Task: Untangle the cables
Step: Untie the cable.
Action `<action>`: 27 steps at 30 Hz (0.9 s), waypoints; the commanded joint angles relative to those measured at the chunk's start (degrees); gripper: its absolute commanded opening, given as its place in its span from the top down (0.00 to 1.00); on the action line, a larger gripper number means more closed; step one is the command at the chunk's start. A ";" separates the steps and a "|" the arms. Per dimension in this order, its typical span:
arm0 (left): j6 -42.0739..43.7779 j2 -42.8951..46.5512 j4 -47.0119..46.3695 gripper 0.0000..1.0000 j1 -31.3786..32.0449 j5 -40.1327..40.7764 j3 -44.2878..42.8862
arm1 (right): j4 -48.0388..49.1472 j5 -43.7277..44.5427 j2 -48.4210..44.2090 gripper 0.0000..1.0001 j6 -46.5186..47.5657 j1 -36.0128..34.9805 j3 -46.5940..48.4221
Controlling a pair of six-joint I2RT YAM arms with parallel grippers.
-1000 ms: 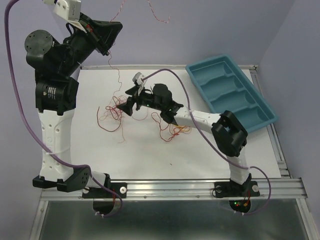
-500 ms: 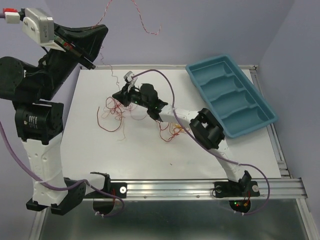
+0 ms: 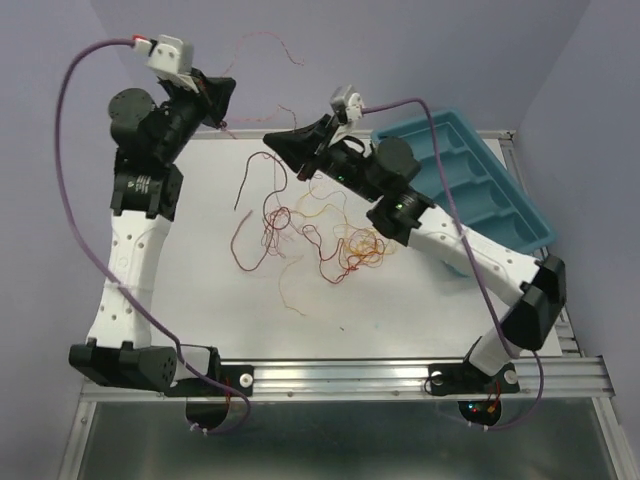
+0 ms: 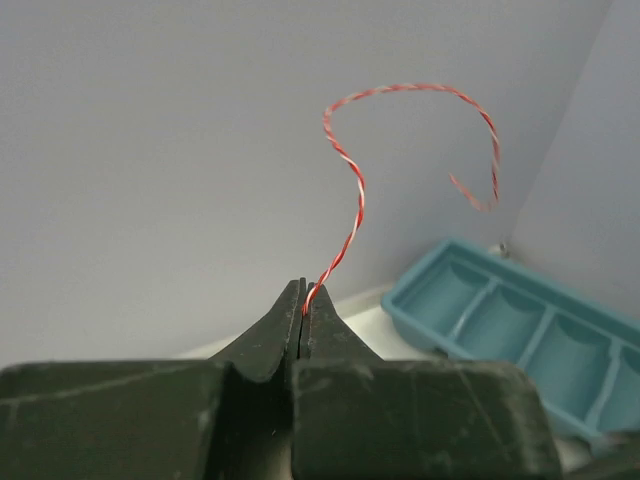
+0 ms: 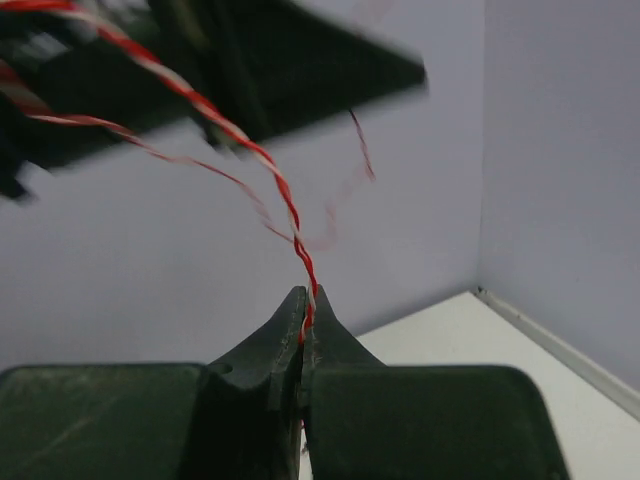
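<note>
Both arms are up high here! The left hand [image 4: 302,300] is clenched on a thin red-and-white twisted wire strand [image 4: 350,212], whose free end is curled in the air before the pale wall [image 4: 150,150]. The right hand [image 5: 305,305] is likewise pinched tight on a red-and-white strand, which runs up and left toward what is judged to be the other hand. Whether one and the same strand is gripped by both cannot be told. From above, the two hands are poised near the far edge of the white desk [image 3: 420,310], close together but apart. The loose tangle of thin red, orange and yellow cables [image 3: 335,245] is draped from them down onto the desk's middle, and a ridged blue plastic tray [image 3: 500,190] lies off to the right. The step in hand is judged to be drawing one strand out of the tangle. It is best done slowly, with the hands parted sideways and the tension watched. If the whole bundle is lifted as one lump, the pull should be eased, since a knot could be tightened or the fine wire slipped from the tips.
</note>
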State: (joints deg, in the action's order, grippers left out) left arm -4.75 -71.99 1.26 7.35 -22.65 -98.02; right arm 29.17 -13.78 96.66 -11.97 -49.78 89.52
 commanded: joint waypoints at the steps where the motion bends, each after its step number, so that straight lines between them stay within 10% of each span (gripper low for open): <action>1: -2.27 -3.15 -8.80 1.00 -0.32 -7.37 9.15 | -11.47 5.77 -5.42 1.00 0.98 0.12 -1.88; 7: -9.13 -2.29 -20.57 1.00 1.34 -22.95 21.80 | -15.81 11.66 -12.54 1.00 0.10 0.12 -13.54; 18: -3.95 7.74 -25.95 0.98 6.17 -26.65 36.84 | -16.34 18.08 -17.82 0.99 -1.30 0.12 -25.53; 27: 4.21 6.34 -25.61 0.73 9.78 -29.90 40.98 | -16.60 20.72 -18.62 0.99 -2.00 0.12 -26.76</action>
State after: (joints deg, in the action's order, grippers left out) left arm -5.23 -64.99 -22.81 15.94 -49.39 -57.19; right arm 10.26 4.03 79.88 -13.13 -49.78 63.94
